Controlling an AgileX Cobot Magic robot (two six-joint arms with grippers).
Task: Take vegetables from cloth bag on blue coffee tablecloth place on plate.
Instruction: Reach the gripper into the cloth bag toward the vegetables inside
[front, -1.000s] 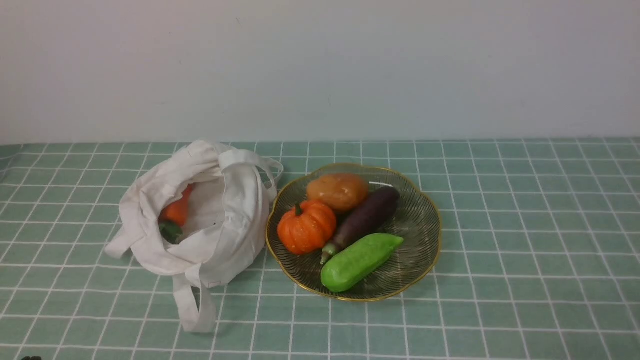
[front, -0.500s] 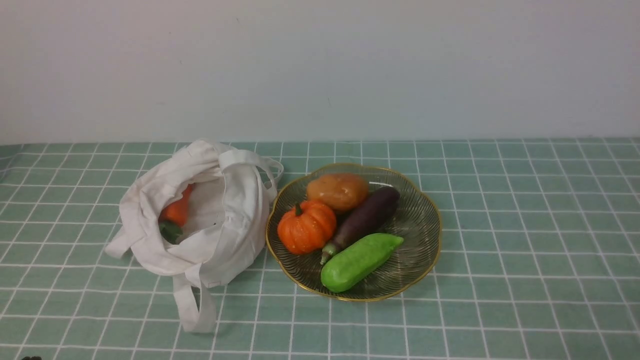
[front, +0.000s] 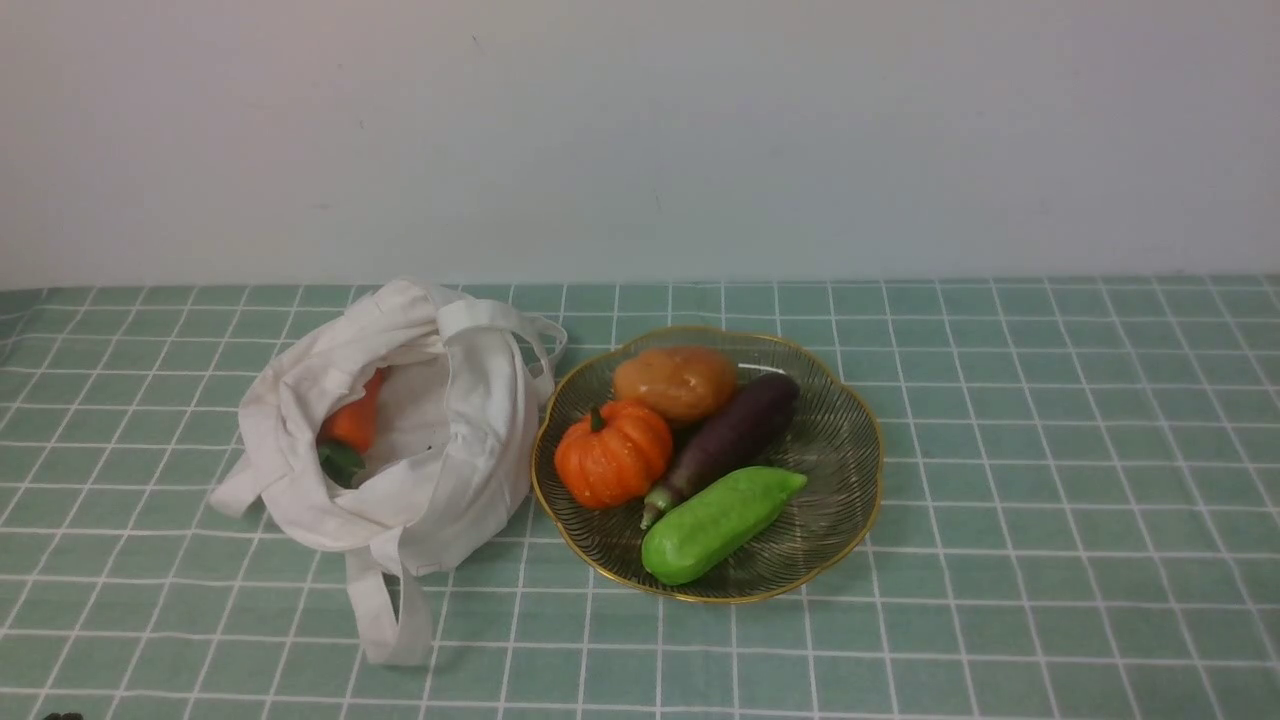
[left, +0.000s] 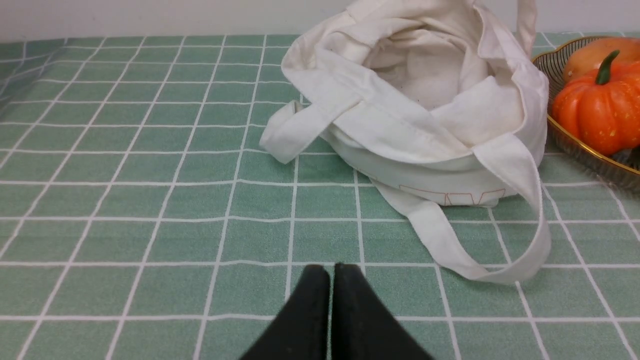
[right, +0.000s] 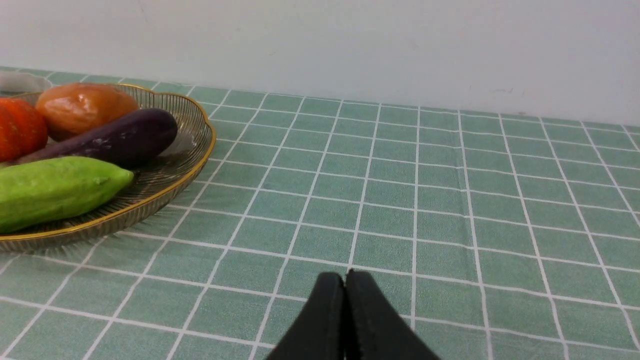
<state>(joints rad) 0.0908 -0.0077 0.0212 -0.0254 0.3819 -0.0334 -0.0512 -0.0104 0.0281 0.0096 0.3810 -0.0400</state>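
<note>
An orange carrot (front: 355, 420) with dark green leaves lies inside the off-white cloth bag (front: 440, 470), which sits open on the pale teal checked tablecloth (front: 1050, 450). To its right stands the clear ribbed plate (front: 850, 440) with a gold rim. In the left wrist view the bag (left: 425, 125) lies ahead, its inside showing only fabric. My left gripper (left: 331, 267) is shut and empty, low over the cloth short of the bag's strap (left: 500, 270). My right gripper (right: 345, 274) is shut and empty, to the right of the plate (right: 195, 145).
On the plate lie an orange pumpkin (front: 612, 452), a brown potato (front: 675, 381), a purple eggplant (front: 730, 432) and a green cucumber (front: 715, 522). A white wall (front: 640, 140) backs the table. The bag's strap loop (front: 395, 615) trails toward the front edge.
</note>
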